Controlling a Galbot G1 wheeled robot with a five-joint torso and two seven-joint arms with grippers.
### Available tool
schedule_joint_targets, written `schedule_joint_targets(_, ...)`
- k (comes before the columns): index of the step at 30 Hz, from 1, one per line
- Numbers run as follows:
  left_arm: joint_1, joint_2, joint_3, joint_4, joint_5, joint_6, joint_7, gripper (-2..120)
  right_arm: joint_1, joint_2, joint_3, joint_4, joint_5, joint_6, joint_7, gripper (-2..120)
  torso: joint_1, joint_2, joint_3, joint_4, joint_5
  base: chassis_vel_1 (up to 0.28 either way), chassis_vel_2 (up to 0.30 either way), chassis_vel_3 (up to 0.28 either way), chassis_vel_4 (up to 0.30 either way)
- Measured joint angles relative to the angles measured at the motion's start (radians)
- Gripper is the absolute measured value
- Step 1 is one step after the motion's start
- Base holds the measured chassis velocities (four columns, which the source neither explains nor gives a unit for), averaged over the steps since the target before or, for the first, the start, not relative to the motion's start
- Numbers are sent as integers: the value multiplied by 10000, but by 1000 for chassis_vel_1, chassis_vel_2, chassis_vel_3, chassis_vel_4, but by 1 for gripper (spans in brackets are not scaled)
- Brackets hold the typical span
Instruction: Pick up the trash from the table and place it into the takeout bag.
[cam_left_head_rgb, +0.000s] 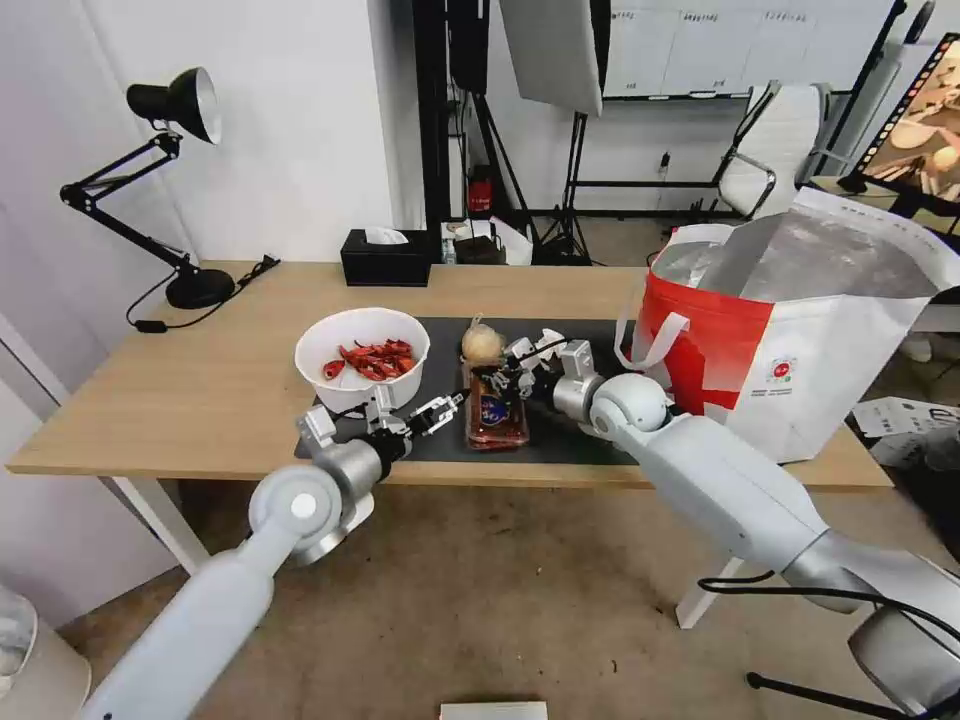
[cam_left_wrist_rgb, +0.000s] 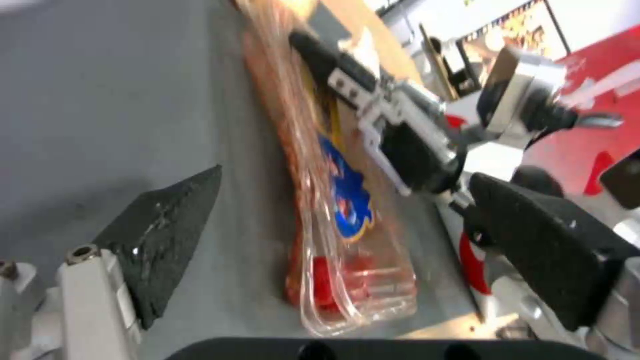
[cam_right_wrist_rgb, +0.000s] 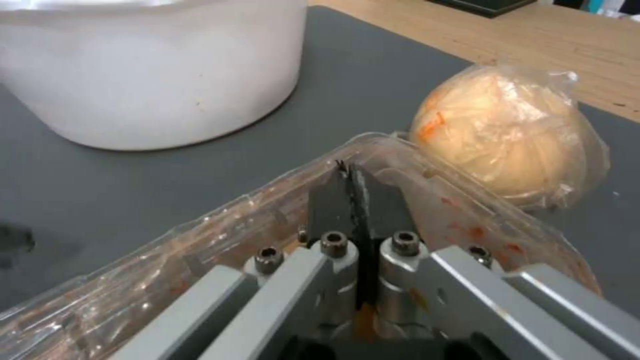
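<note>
The right gripper (cam_right_wrist_rgb: 351, 192) was seen pressed together on the rim of the tray (cam_left_head_rgb: 494, 410), the thin clear wall pinched between its pads at the end nearest the knotted bag (cam_right_wrist_rgb: 510, 137). The tray lay on the dark mat (cam_left_head_rgb: 600, 445) of the counter (cam_left_head_rgb: 190, 390), between the two grippers, with the bowl (cam_left_head_rgb: 362, 357) beyond the left gripper (cam_left_head_rgb: 440, 410) and the takeout bag (cam_left_head_rgb: 800, 330) standing open behind the right arm. The left gripper was held spread, just beside the tray's near long edge, its pads (cam_left_wrist_rgb: 167, 235) apart from the plastic and low over the mat. The hold was judged slight: only a lip of flimsy plastic was caught, so on lifting the tray could be bent, slipped free, or tipped so that its red residue was spilled on the mat. The knotted bag was touching or nearly touching the tray's end, and could be dragged or rolled aside. The spread left gripper sat close enough that the tray could be knocked against it. Whether the tray's two halves were latched could not be made out, nor how deep the pads reached past the rim. The tray's underside, and the inside floor of the takeout bag, were hidden. The left wrist view was smeared, so the contact there was hard to judge.
</note>
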Motion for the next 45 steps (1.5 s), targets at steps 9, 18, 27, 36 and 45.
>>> schedule_joint_targets(9,-602,-172,496,616,8,418,-193,100,-25,0,25,36,6,-3,2,0,0,0,0,-1,0,0,0,0,0)
schedule_joint_targets(18,-876,-334,715,967,46,390,-345,98,-74,30,50,42,7,-2,-5,0,-2,3,-3,-2,1,0,0,0,0)
schedule_joint_targets(27,-969,-416,929,1096,75,393,-426,67,-85,62,58,44,6,-1,-12,0,-1,2,0,0,-1,0,0,0,0)
schedule_joint_targets(36,-1066,-505,1001,1177,57,478,-413,32,-123,33,95,49,5,5,-19,0,0,0,1,-2,-1,0,0,0,0)
schedule_joint_targets(45,-1142,-416,993,1171,120,380,-371,1,-110,34,79,70,6,11,-22,0,1,0,1,-2,-1,0,0,0,0)
